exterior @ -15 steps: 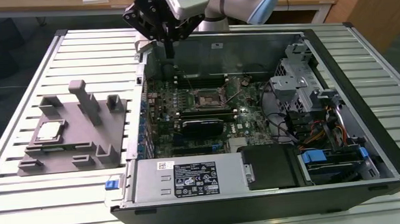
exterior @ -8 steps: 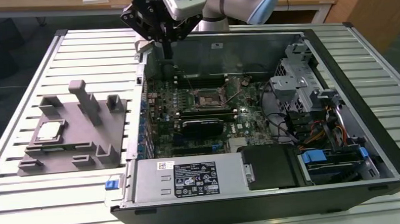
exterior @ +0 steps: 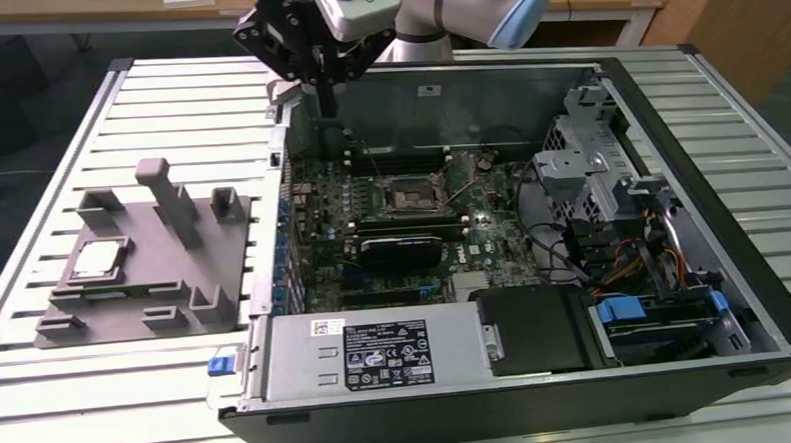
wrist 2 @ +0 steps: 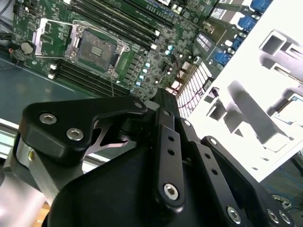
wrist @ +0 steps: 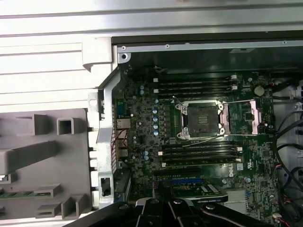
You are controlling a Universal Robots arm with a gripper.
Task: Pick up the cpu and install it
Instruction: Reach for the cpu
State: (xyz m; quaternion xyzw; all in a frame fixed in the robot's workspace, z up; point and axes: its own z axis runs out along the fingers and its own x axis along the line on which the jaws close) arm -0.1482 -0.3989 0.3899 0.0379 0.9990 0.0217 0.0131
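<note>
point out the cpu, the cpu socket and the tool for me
cpu (exterior: 97, 260): exterior view, middle of its silvery top.
cpu socket (wrist: 201, 120): first wrist view, its dark centre.
tool (exterior: 326, 106): exterior view, at its fingertips above the case's back edge.

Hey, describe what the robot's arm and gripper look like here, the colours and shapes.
The arm is a smooth, rounded, silvery-grey tube. The gripper is matt black, built from angular linkage bars fastened with silver bolts, as the second wrist view shows up close. A pale grey box is mounted at the wrist, just above the gripper.
</note>
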